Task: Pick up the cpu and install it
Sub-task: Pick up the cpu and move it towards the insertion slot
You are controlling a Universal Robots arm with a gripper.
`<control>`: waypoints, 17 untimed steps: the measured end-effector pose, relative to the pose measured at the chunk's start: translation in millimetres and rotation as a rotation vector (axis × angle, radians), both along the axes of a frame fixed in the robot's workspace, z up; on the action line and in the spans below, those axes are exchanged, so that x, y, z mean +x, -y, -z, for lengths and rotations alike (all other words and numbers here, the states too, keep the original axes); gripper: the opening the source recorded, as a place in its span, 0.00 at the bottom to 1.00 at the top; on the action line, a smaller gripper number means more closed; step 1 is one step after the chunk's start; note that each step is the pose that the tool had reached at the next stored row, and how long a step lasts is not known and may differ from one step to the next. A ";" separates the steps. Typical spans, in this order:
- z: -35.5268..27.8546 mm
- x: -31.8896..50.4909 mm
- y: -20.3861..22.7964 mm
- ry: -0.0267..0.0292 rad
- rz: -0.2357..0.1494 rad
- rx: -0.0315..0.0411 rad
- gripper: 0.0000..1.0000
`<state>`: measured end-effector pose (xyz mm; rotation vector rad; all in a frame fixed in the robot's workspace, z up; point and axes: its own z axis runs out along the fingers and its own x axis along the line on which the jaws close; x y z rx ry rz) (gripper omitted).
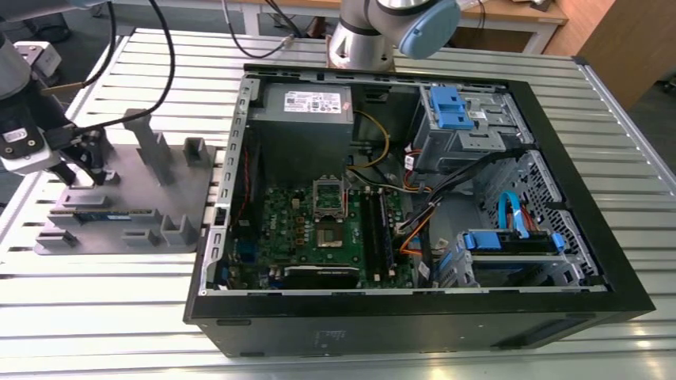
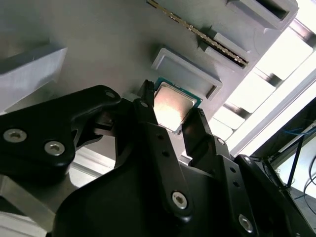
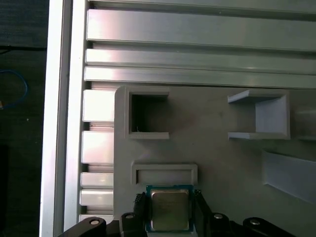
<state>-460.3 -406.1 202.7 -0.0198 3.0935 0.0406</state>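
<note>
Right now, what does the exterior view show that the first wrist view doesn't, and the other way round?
Exterior view: the open case with its board and socket, to the exterior view's right of the gripper. First wrist view: the cpu up close, held between the fingers near an empty holder. Both: the grey plate and the slatted table.

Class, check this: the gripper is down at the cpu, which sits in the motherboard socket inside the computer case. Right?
Not quite. The gripper is at the cpu, but the cpu is held between the fingers over the grey fixture plate outside the computer case, as the first wrist view shows.
</note>
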 end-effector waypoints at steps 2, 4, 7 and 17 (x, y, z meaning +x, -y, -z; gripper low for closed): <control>-4.4 0.0 0.0 0.0000 0.000 0.0006 0.47; -7.8 0.0 0.0 -0.0001 0.000 0.0007 0.47; -13.5 0.1 0.0 0.0000 0.000 0.0007 0.47; -41.6 0.2 0.0 0.0000 0.000 0.0007 0.47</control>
